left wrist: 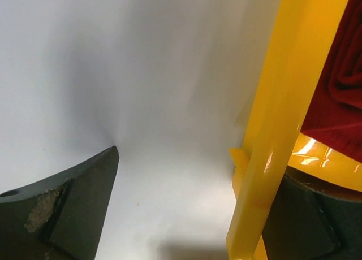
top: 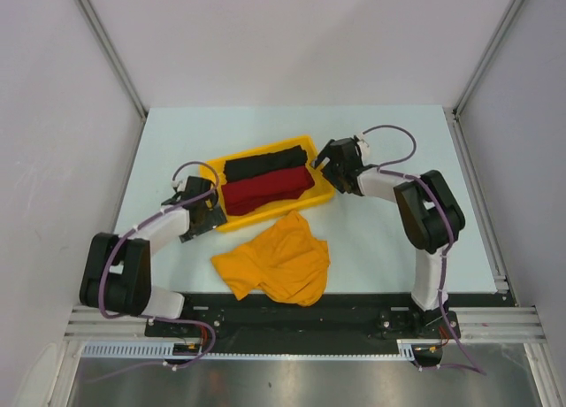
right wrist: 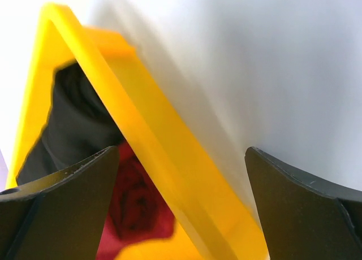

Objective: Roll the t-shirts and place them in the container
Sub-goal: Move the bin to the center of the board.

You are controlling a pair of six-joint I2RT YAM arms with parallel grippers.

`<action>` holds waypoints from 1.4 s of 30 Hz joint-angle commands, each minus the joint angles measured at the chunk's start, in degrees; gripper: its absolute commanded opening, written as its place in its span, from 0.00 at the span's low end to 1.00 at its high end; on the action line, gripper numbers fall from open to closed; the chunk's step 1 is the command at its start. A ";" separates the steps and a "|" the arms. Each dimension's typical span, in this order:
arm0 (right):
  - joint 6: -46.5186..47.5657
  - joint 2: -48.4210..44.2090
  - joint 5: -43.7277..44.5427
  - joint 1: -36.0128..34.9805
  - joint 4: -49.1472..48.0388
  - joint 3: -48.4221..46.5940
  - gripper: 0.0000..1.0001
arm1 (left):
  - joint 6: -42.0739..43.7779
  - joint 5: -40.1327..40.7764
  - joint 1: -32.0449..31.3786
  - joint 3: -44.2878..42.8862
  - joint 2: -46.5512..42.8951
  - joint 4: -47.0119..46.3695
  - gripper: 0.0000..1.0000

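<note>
**Two shirts rolled, one left to roll**

The left gripper point(top: 208, 214) and the right gripper point(top: 323, 162) both stand with jaws apart. Each is astride a rim of the yellow tray point(top: 265, 147), the left at its left end and the right at its right end, and neither is clamped. Inside the tray, the black roll point(top: 270, 162) lies along the far side with the dark red roll point(top: 265, 190) touching it. The mustard-orange t-shirt point(top: 279, 261) lies crumpled near the near edge of the table point(top: 398, 248), apart from both grippers. The next move probably calls for leaving the tray, reaching the shirt and spreading it flat.

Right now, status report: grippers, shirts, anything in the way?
Left gripper and right gripper open, each straddling the tray rim. Black roll, dark red roll in tray. Orange shirt crumpled, unrolled. Nothing on it.
</note>
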State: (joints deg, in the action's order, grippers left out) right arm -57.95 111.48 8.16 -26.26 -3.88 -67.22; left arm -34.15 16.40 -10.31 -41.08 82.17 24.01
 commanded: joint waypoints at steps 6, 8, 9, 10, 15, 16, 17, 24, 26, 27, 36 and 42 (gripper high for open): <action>13.11 16.39 -7.55 -0.11 11.60 -28.21 1.00 | -4.97 -5.51 0.55 6.72 -16.16 0.93 1.00; 15.05 15.53 -5.80 0.24 14.42 -30.78 1.00 | -1.81 -4.02 0.55 2.60 -18.00 2.70 1.00; 15.85 14.74 -5.01 0.68 14.43 -30.60 1.00 | 1.34 -3.75 0.46 1.02 -18.27 3.84 1.00; 16.03 14.03 -4.56 1.73 14.60 -30.34 1.00 | 2.93 -3.92 0.46 -2.30 -18.36 4.20 1.00; 17.17 8.07 -5.09 5.34 15.13 -28.06 1.00 | 16.09 -4.00 -6.63 -9.45 -19.42 1.84 1.00; 17.26 7.18 -4.83 5.69 15.30 -27.53 1.00 | 17.70 -4.27 -8.40 -11.63 -18.98 2.00 1.00; 17.35 6.21 -5.00 6.48 15.22 -26.83 0.99 | 19.28 -3.84 -10.42 -12.70 -18.46 2.27 1.00; 17.17 -5.29 -6.06 10.52 15.56 -17.70 0.99 | 32.99 -6.29 -27.29 -21.57 -6.88 1.13 1.00; 16.82 -9.25 -6.32 11.75 16.62 -15.84 1.00 | 33.97 -7.08 -29.24 -23.33 -3.44 0.43 1.00; 16.82 -10.74 -6.75 12.98 17.75 -14.88 1.00 | 35.89 -7.26 -31.16 -25.08 -1.68 0.08 1.00; 17.08 -28.67 -5.35 15.89 23.47 -2.84 1.00 | 40.04 -7.35 -36.63 -35.90 15.82 -0.37 1.00; 17.43 -37.81 -5.18 17.38 26.03 3.05 1.00 | 39.95 -9.63 -36.89 -37.49 20.83 -1.59 1.00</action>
State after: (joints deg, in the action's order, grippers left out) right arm -41.71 79.81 2.22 -9.82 19.57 -66.70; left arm 4.21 8.95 -47.03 -75.29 101.06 24.51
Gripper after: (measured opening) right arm 0.994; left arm 0.996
